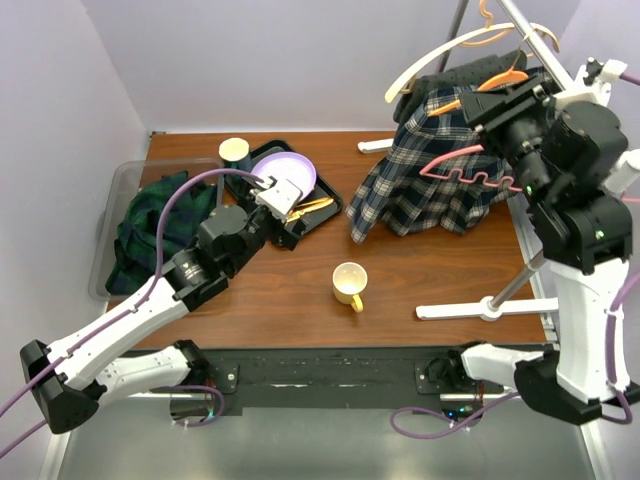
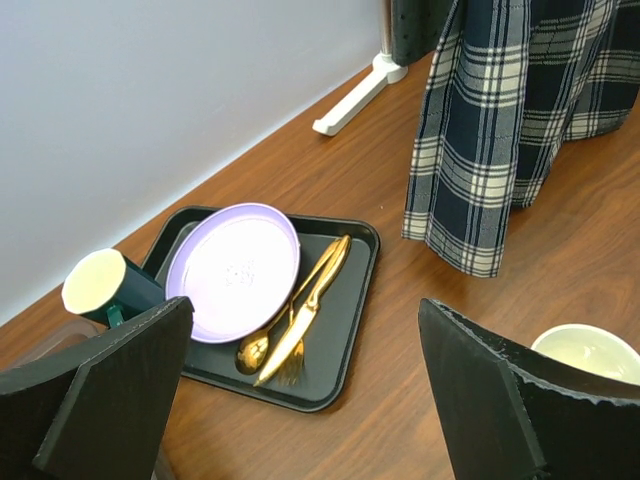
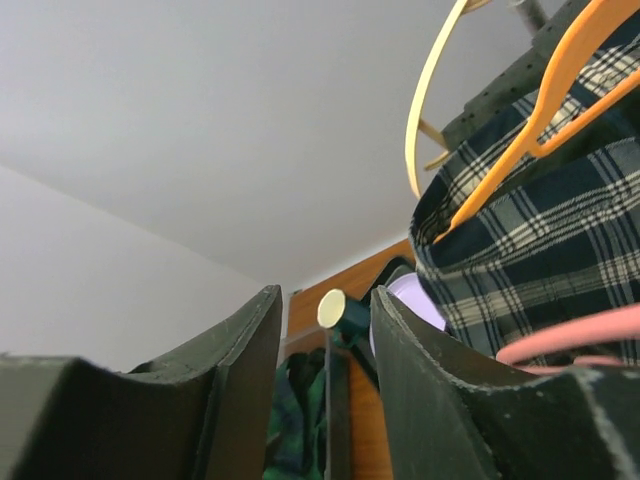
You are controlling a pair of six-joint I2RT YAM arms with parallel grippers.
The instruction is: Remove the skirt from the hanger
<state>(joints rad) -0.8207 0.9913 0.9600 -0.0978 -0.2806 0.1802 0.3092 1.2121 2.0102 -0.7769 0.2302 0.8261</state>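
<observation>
The navy plaid skirt (image 1: 430, 175) hangs from an orange hanger (image 1: 500, 78) on the rack at the right, its hem hanging clear of the table. It also shows in the left wrist view (image 2: 500, 130) and the right wrist view (image 3: 540, 250), under the orange hanger (image 3: 540, 110). My right gripper (image 1: 478, 108) is raised beside the skirt's top, just right of the hanger. Its fingers stand partly open with nothing between them (image 3: 325, 295). My left gripper (image 1: 272, 190) hovers over the black tray, wide open and empty (image 2: 305, 310).
A cream hanger (image 1: 440, 55) and a pink hanger (image 1: 470, 175) hang on the same rack, whose base (image 1: 480, 308) lies front right. The black tray (image 2: 345, 330) holds a purple plate (image 2: 235, 265) and gold cutlery (image 2: 300, 320). Nearby are a green cup (image 1: 235, 152), a cream mug (image 1: 349, 283) and a clear bin of green cloth (image 1: 150, 225).
</observation>
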